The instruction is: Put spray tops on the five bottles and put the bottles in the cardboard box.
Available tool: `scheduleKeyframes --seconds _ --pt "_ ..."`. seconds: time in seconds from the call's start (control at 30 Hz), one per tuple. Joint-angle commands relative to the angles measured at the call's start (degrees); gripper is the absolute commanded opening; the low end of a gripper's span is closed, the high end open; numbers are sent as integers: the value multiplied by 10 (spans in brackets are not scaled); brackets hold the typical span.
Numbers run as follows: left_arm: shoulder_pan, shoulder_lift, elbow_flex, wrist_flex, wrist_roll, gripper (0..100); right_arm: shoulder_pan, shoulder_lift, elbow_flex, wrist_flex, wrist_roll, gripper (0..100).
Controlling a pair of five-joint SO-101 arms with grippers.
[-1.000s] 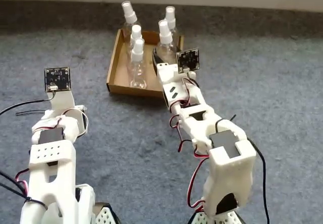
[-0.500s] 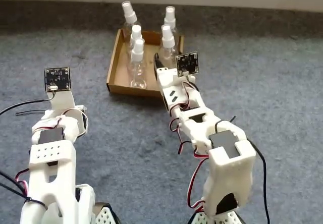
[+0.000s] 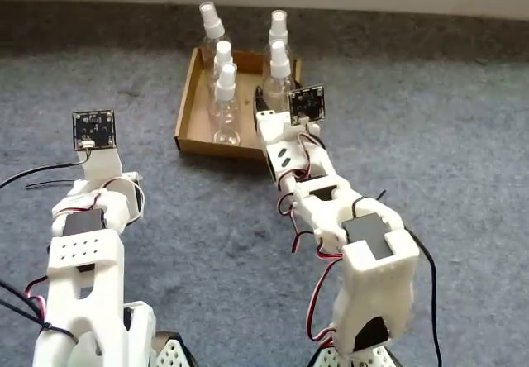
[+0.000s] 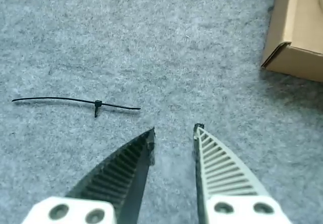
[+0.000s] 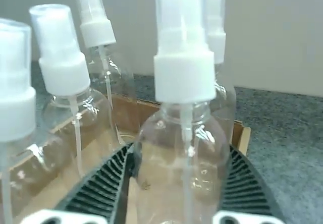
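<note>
Bottle lower in cardboard box [image 3: 216, 146]

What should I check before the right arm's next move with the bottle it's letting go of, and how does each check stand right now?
1. Seating of spray top on that bottle: ok, it sits square on the neck.
2. Hold of right gripper: letting go, opening around the bottle, a finger on each side of the body.
3. Bottle base inside the cardboard box walls: cannot tell, the right arm hides it.
4. Free floor in the box: ok, bare cardboard along its left wall.
5. Clearance of left gripper: ok, open over the carpet, apart from the box.
</note>
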Motion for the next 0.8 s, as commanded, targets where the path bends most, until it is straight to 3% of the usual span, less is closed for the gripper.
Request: scheduleKeyframes --seconds 0.0,0.17,0.33,0.77 --pt "0 -8 -3 -10 -2 130 2 -15 -2 -13 32 178" --pt "0 -8 -3 -10 -2 130 -1 -15 -2 -13 31 190" --pt "0 -8 -3 -10 -2 130 0 -15 -2 -12 31 283" --pt "0 -8 -3 -10 -2 130 0 -65 20 9 33 285"
